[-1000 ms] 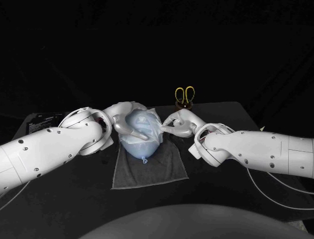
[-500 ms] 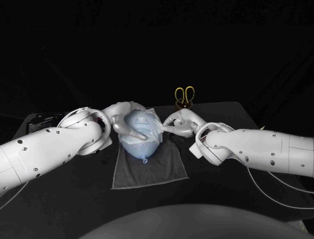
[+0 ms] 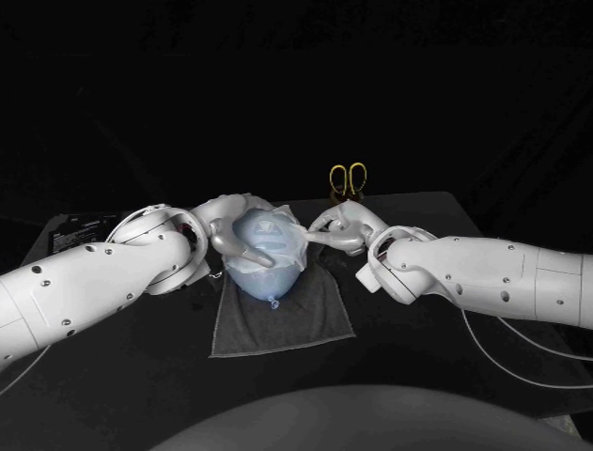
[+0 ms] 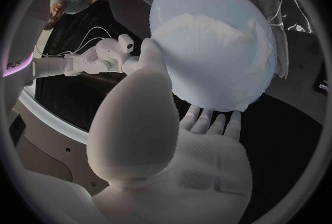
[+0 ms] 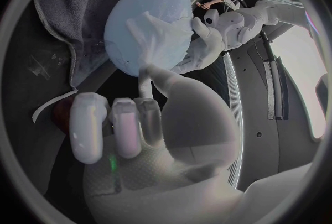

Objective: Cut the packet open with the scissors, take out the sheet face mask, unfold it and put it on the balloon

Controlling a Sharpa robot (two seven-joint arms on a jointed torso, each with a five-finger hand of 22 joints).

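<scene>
Grey towel [image 3: 283, 324] lies lengthwise on the black table [image 3: 431, 211], one short edge toward the robot. On its far half lies the balloon [image 3: 259, 272], with its knot [image 3: 272, 301] pointing at the robot. Look: pale blue, translucent, inflated, egg-shaped, narrowing to the knot.

On top: sheet mask [image 3: 280, 237], unfolded and draped over the balloon's upper, far part. It is white, thin and wrinkled and follows the curve, with one edge lifting off on the side toward the right arm. The balloon's near part by the knot is bare.

Grip: left hand [image 3: 231, 225], wide open, cups the balloon from its left flank. The thumb is laid on the surface at the mask's edge. In the left wrist view the other fingers [image 4: 207, 121] are held open at the balloon's edge.

Other side: right hand [image 3: 339, 230] sits just beside the balloon's right flank. In the right wrist view most of its fingers [image 5: 114, 124] are curled into the palm with nothing in them. One reaches out to the mask's edge; touch or pinch, can't tell.

Far edge of the table: scissors [image 3: 348, 178], yellow handles up, blades down in a dark holder [image 3: 347, 198], apart from both hands. A black box [image 3: 86, 225] sits at the table's far left, behind the left arm.
</scene>
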